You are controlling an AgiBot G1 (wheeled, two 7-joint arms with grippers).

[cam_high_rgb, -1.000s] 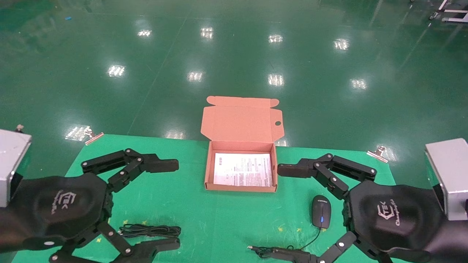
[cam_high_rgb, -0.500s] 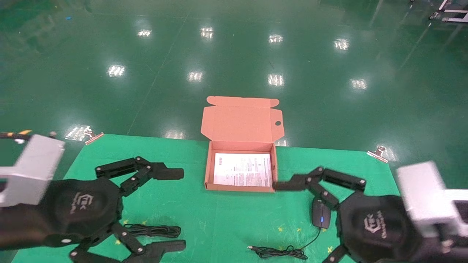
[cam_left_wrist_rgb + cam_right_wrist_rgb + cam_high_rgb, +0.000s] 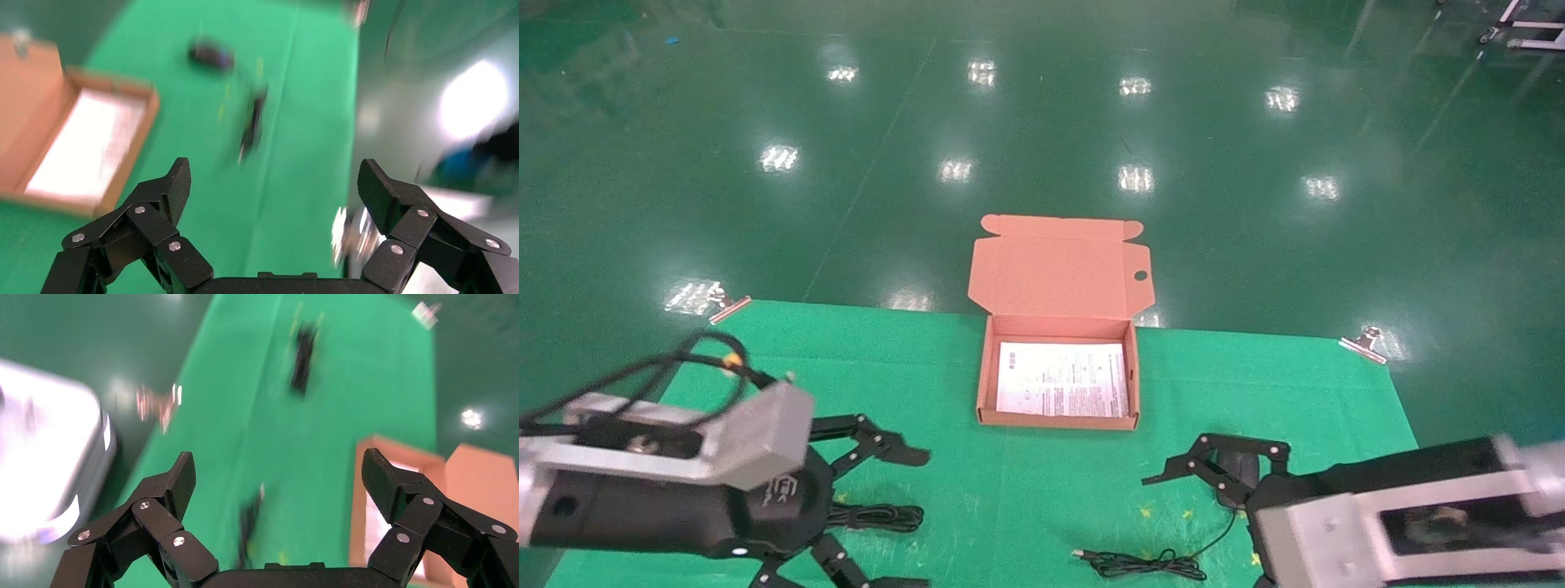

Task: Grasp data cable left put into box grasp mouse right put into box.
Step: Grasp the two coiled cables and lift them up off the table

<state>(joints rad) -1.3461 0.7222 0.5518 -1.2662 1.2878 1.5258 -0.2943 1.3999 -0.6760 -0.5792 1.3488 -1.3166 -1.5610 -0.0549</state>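
Note:
The brown box (image 3: pixel 985 384) stands open at the mat's far middle, lid (image 3: pixel 1058 265) up, with a white printed sheet inside. The coiled black data cable (image 3: pixel 870 516) lies at the near left. My left gripper (image 3: pixel 910 520) is open, still high above the mat. The black mouse (image 3: pixel 1240 467) lies at the near right, mostly hidden under my open right gripper (image 3: pixel 1164 535). Its thin cord (image 3: pixel 1156 562) trails toward the front edge. The left wrist view shows open jaws, the box (image 3: pixel 144 113) and the mouse (image 3: pixel 211 54). The right wrist view shows the data cable (image 3: pixel 303 355).
The green mat (image 3: pixel 1026 490) covers the table. Metal clips hold its far corners, at the left (image 3: pixel 727 306) and at the right (image 3: pixel 1365 341). Shiny green floor lies beyond the far edge.
Both arms have swung and dropped toward the mat. The left gripper is still high above the mat. The right gripper has come down over the mouse and hides most of it.

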